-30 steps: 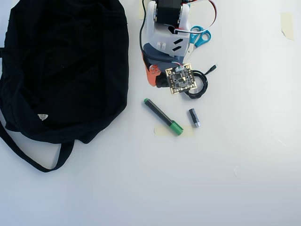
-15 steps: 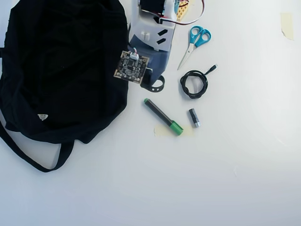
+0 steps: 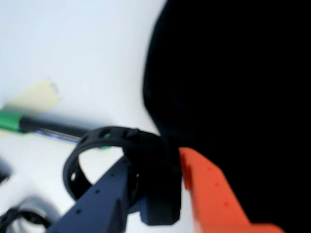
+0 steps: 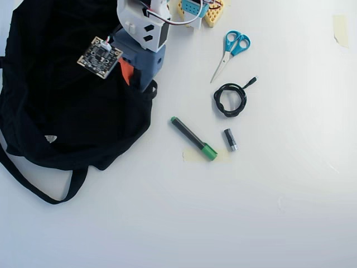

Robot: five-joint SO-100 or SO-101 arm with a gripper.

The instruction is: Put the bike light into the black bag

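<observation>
My gripper (image 3: pixel 155 164) is shut on the bike light (image 3: pixel 158 201), a small black block pinched between the blue finger (image 3: pixel 99 201) and the orange finger (image 3: pixel 211 191). Its loop strap (image 3: pixel 92 143) sticks out to the left in the wrist view. From overhead, the gripper (image 4: pixel 137 78) hangs over the right edge of the black bag (image 4: pixel 67 106), and only the light's strap (image 4: pixel 151 90) peeks out beside the bag's rim. The bag (image 3: pixel 233 92) fills the right half of the wrist view. The light's red lens is hidden.
On the white table to the right of the bag lie a green-capped marker (image 4: pixel 193 138) on a tape patch, a small grey-black cylinder (image 4: pixel 230 139), a coiled black cable (image 4: pixel 230 99) and blue scissors (image 4: pixel 231 47). The bag's strap (image 4: pixel 39 190) loops out at lower left.
The arm has swung left from beside the coiled cable to the bag's right edge, carrying the bike light with it. The other things have not moved.
</observation>
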